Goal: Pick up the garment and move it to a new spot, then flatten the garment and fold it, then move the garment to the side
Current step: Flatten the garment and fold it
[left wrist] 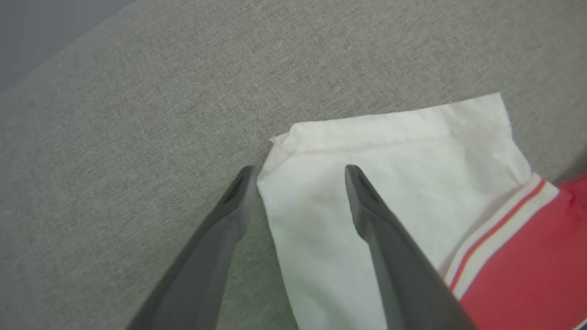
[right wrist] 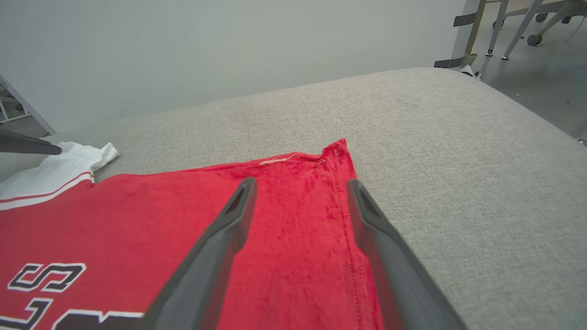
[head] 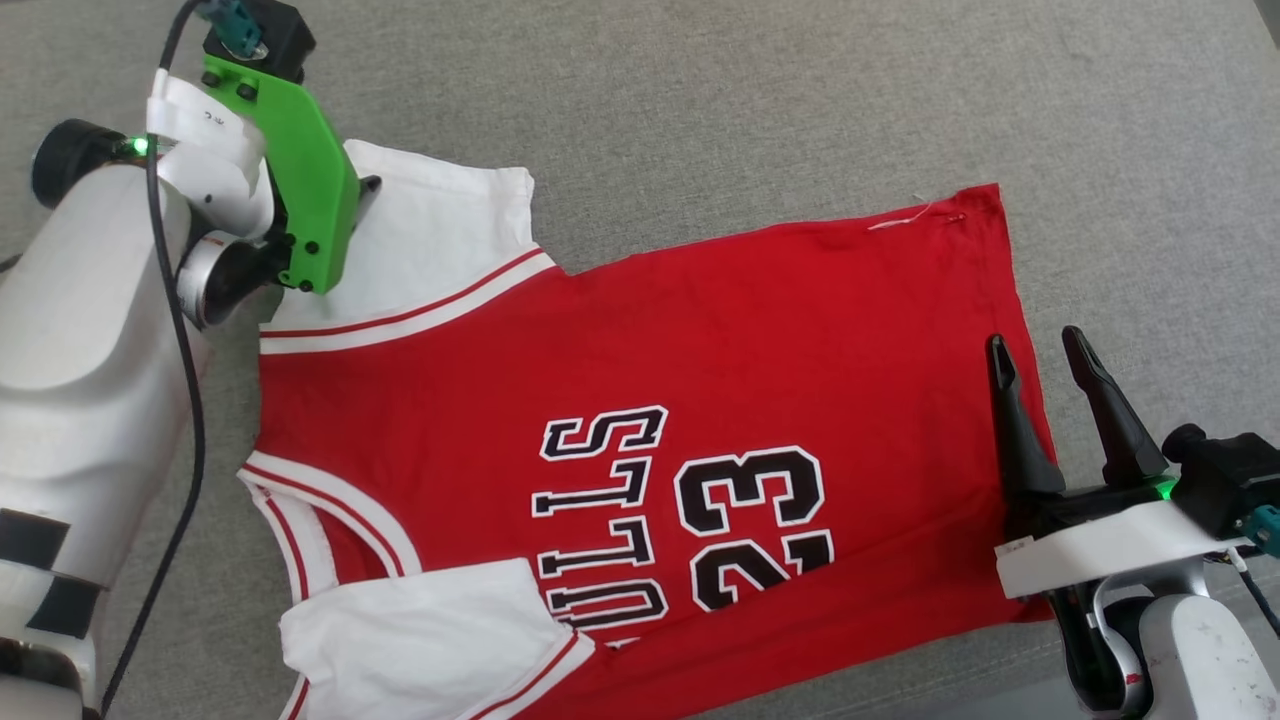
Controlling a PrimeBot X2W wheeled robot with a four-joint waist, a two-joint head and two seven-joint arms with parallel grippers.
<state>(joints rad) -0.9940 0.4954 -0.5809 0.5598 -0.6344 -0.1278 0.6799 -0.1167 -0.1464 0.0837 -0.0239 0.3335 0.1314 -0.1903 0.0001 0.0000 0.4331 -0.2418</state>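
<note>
The garment (head: 620, 370) lies spread front-up on the grey cushion, its red body running left to right and its "BULLS 23" print turned sideways. One white sleeve (head: 440, 235) points to the far left; the other sleeve (head: 420, 630) is folded over near the bottom edge. My left gripper (left wrist: 298, 176) hangs open over the far sleeve (left wrist: 390, 156), one finger at the sleeve's corner, one above the white cloth. My right gripper (head: 1040, 355) stands open at the hem (right wrist: 339, 201), straddling the garment's right edge, nothing between the fingers.
The grey fabric surface (head: 800, 100) stretches beyond the garment at the far side and the right. In the right wrist view a pale wall (right wrist: 229, 46) rises behind it, and metal furniture legs (right wrist: 500, 27) stand on the floor at the upper right.
</note>
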